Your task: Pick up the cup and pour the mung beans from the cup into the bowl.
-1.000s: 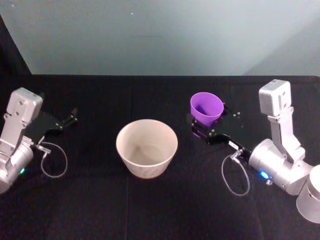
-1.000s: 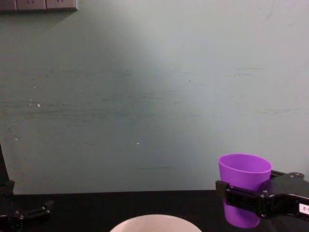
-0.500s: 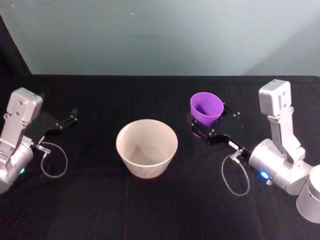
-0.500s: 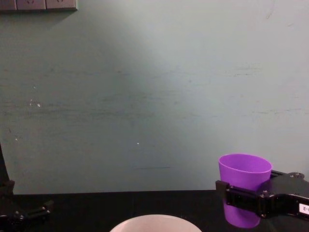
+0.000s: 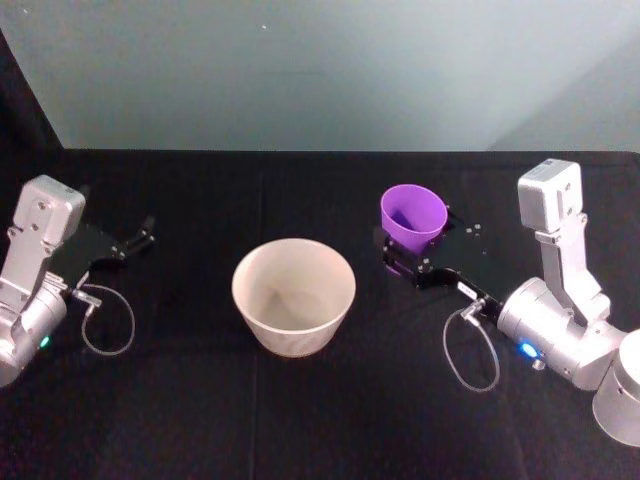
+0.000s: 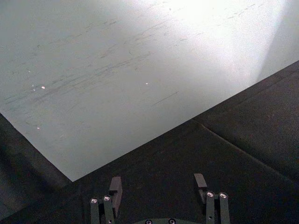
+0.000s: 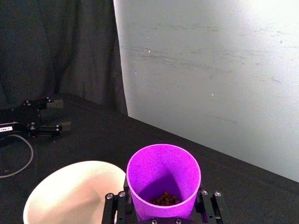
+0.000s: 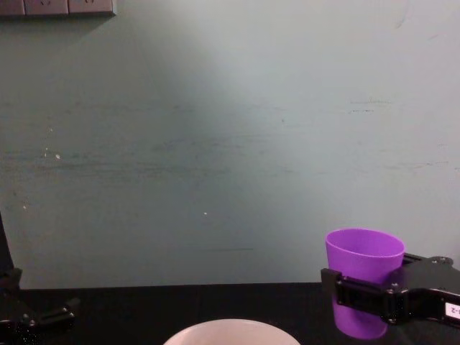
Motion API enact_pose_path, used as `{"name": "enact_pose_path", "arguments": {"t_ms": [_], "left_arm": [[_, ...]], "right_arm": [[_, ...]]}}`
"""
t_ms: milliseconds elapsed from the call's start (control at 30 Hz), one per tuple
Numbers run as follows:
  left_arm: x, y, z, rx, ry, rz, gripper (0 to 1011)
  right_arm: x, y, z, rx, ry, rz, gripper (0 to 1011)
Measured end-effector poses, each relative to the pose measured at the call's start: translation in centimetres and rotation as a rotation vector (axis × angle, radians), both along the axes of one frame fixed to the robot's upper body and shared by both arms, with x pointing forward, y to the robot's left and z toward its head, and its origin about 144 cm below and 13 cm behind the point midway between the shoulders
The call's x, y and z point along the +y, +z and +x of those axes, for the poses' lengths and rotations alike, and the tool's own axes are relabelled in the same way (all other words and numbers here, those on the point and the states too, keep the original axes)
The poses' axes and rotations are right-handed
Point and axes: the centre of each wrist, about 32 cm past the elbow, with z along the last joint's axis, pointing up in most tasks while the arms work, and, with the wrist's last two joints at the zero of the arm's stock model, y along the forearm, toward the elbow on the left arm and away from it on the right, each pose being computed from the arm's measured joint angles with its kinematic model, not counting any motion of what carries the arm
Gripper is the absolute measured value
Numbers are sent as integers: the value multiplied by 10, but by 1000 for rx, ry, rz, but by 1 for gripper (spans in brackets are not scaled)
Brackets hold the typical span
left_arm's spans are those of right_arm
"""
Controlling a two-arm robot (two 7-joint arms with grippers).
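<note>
Right tool (image 5: 418, 248) clamped around cup (image 5: 412, 215) at mid-wall. Cup upright, mouth up, beans (image 7: 163, 199) low in its bottom. Cannot tell if its base is off the worktop (image 5: 300, 410). Bowl (image 5: 294, 290) stands near the cup, on its left, not touching. Judgement: carry left, then tip rim toward bowl. Left tool (image 6: 158, 186) parked far left, fingers wide, empty.

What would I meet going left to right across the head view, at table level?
left gripper, jaws open → bowl → cup, clamped in the right gripper
</note>
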Motion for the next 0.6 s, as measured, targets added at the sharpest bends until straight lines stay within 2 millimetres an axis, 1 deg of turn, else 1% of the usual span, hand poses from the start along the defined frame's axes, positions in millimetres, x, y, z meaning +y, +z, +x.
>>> {"name": "enact_pose_path", "arguments": {"t_ms": [600], "left_arm": [[0,0,0,0,0,0,1000]], "right_arm": [[0,0,0,0,0,0,723]]}}
